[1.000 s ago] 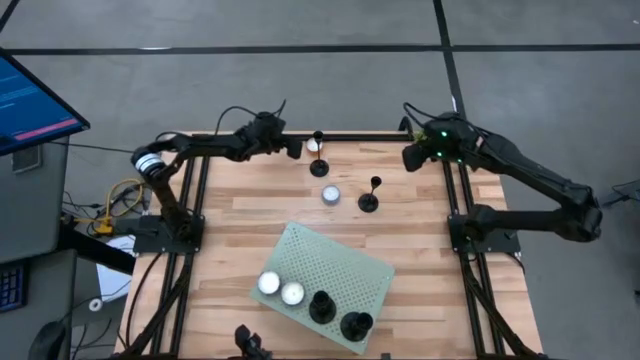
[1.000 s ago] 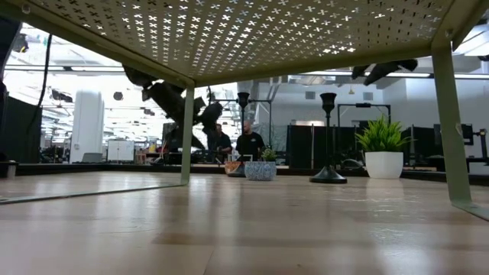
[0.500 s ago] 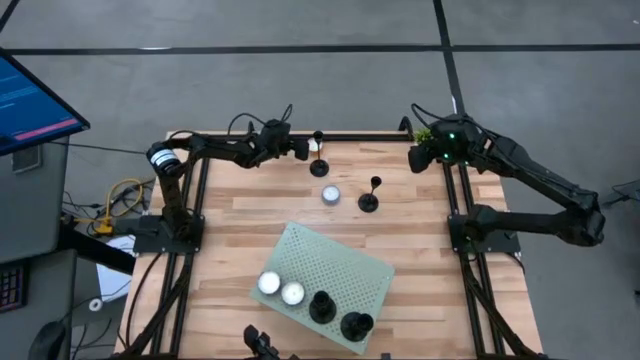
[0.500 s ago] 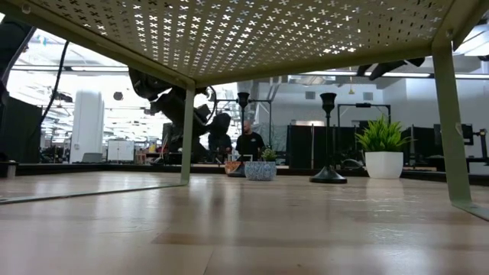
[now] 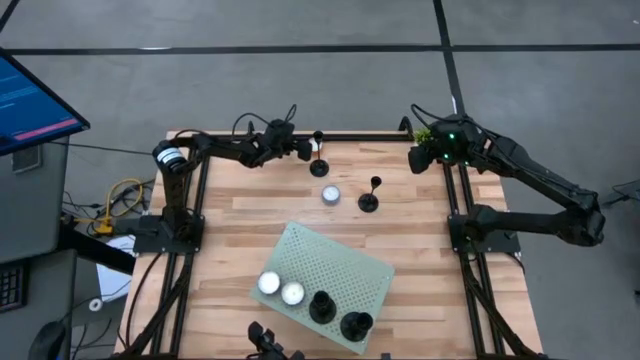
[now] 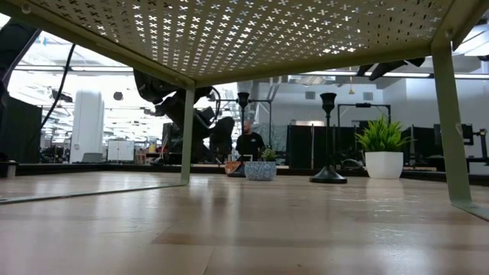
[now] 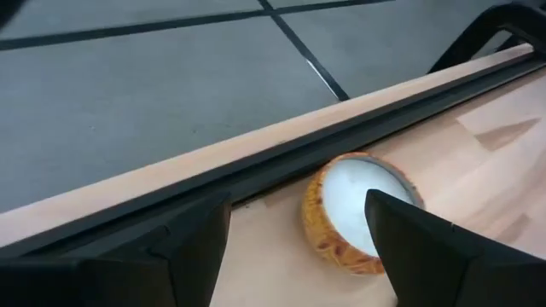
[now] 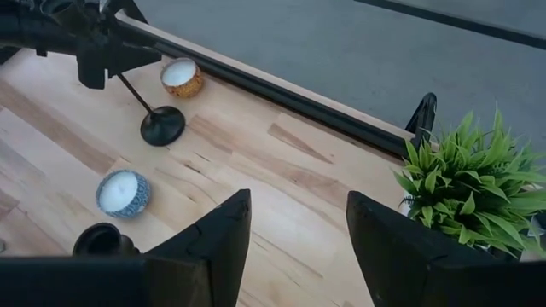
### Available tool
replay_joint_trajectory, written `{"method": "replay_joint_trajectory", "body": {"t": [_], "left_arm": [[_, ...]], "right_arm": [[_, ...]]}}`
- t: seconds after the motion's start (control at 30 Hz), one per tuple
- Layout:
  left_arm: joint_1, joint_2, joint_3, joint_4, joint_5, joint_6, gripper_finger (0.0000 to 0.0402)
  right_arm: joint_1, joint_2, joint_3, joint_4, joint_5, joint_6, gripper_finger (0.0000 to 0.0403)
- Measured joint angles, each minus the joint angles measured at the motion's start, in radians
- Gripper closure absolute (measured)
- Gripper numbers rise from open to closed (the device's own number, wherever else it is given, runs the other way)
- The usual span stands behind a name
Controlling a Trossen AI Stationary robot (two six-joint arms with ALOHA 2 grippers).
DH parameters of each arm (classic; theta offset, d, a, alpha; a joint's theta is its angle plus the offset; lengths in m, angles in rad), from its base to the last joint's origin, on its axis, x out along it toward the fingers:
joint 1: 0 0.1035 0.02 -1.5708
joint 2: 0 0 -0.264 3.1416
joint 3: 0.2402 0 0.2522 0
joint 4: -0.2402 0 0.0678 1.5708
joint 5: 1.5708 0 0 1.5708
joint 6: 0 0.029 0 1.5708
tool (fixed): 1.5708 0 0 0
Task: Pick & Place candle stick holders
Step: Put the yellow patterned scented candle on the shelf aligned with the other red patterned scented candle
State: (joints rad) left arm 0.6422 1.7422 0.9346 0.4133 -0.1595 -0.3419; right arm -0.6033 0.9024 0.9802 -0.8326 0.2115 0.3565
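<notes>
1. L gripper [image 5: 300, 150] at the far edge, fingers [image 7: 196, 243] apart, just beside the far holder [image 5: 318, 160]; stem not seen between them yet
2. Risk: closing off-centre tips the thin stem, or knocks the orange tealight [image 7: 358, 209] nearby
3. Second holder [image 5: 370, 195] mid-table near the blue candle [image 5: 331, 194]; two more on the green rack [image 5: 345, 262]
4. R gripper [image 5: 418, 157] idles open at the far right corner by the plant [image 8: 473, 183]

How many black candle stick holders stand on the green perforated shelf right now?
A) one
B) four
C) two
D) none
C: the high view shows two black holders, one and another, on the green perforated shelf beside two white candles; the other two holders stand on the bare wood.
</notes>
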Motion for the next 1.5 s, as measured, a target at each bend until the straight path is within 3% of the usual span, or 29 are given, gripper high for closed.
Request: {"method": "replay_joint_trajectory", "body": {"t": [0.57,1.23,1.5], "left_arm": [[-0.001,0.06,0.044,-0.014,0.033,-0.003,0.0137],[-0.002,0.058,0.046,-0.037,0.074,-0.004,0.0389],[-0.004,0.005,0.046,-0.052,0.076,0.056,0.04]], "right_arm": [[0.0,0.0,0.0,-0.026,0.0,-0.018,0.0221],[0.0,0.0,0.0,-0.027,-0.003,-0.026,0.0232],[0.0,0.0,0.0,-0.027,-0.003,-0.026,0.0239]]}}
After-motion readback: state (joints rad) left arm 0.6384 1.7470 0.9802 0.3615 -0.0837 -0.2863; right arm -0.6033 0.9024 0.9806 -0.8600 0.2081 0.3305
